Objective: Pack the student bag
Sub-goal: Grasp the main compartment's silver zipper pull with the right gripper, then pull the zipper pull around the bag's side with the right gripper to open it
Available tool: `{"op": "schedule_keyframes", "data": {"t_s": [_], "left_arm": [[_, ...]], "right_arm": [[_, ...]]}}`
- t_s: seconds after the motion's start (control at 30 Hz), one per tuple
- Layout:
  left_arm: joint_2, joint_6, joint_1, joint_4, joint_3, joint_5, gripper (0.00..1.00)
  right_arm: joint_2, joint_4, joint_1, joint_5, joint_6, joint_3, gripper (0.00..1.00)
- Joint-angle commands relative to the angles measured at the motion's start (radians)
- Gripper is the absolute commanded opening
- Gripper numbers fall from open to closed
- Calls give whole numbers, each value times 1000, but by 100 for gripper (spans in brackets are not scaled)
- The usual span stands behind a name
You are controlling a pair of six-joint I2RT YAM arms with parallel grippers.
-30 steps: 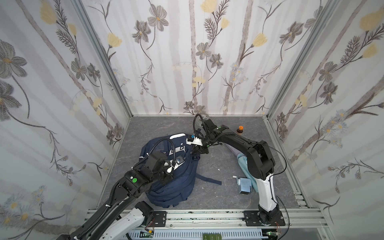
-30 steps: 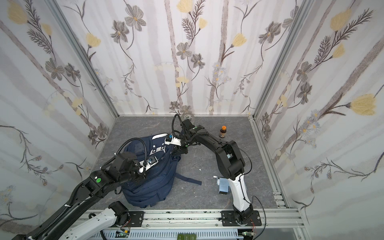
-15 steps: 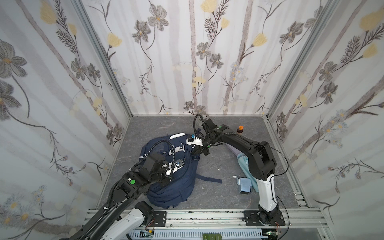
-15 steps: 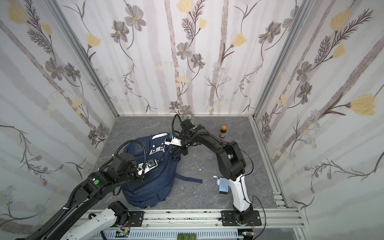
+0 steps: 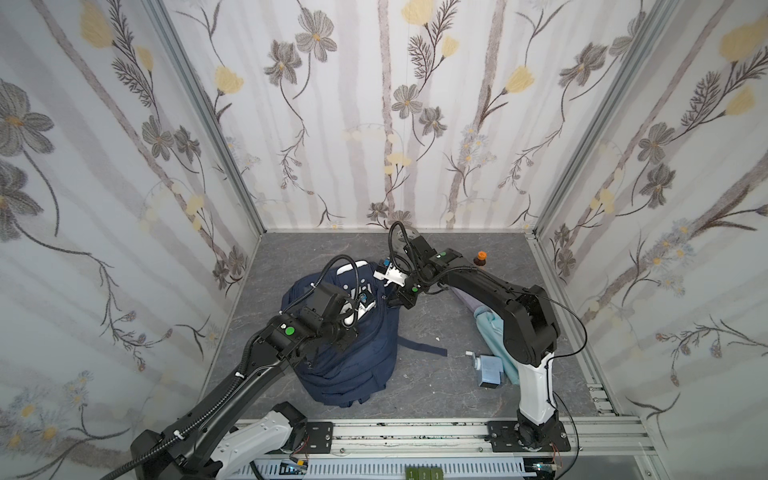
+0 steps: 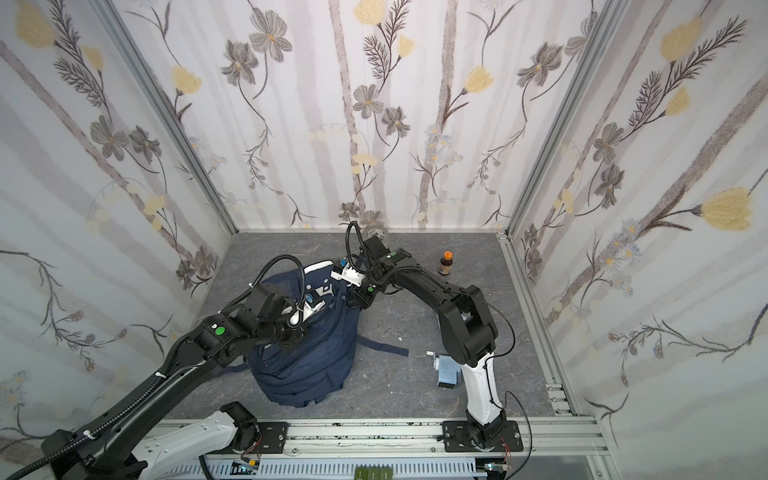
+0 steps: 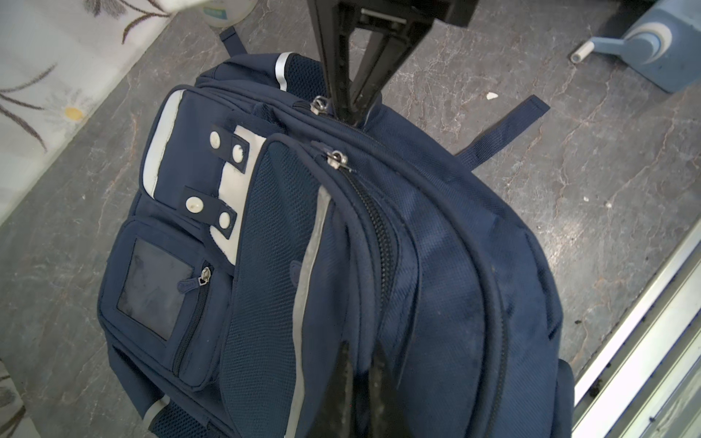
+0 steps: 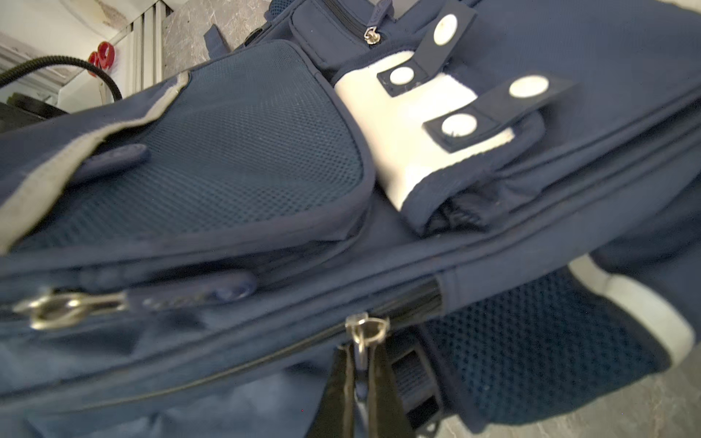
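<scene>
The student bag (image 5: 357, 361) (image 6: 307, 365) is a navy backpack with white patches, lying on the grey floor. My left gripper (image 7: 360, 349) comes down on its middle and is shut on a raised fold of its fabric (image 7: 362, 303) beside a closed zip; in both top views it (image 5: 349, 334) (image 6: 293, 336) sits over the bag. My right gripper (image 8: 360, 356) is shut on the metal zip pull (image 8: 362, 339) at the bag's far end, where both top views (image 5: 392, 301) (image 6: 353, 301) show it. The bag's inside is hidden.
A small brown bottle with an orange cap (image 5: 481, 257) stands at the back right. A pale blue cloth (image 5: 490, 328) and a blue crank device (image 5: 488, 370) lie by the right arm's base. A loose strap (image 5: 419, 345) trails right. A metal rail (image 5: 415, 432) lines the front edge.
My right gripper's jaws have closed on the zip pull. My left arm has shifted slightly over the bag, still pinching the fabric.
</scene>
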Motion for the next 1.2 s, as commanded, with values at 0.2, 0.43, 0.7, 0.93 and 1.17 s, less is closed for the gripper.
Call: {"op": "schedule_keyframes", "data": {"t_s": [0.2,0.43,0.7,0.93,1.17], "left_arm": [[122,-265,3,37,89,-73,0],[255,-452,7,17,200,-51,0],[493,-615,17,-109,477,-20,0],[666,-825,47,-167,682,32,0],[723,-1129,90,14,711,122,0]], "right_arm": [[-124,-4,13,36,207,-77,0],[-206,-35,29,56,244,-117,0],[-282,-52,39,77,278,-164,0],[-351,-41,51,75,340,-222,0],[-439,55,57,72,444,-329,0]]}}
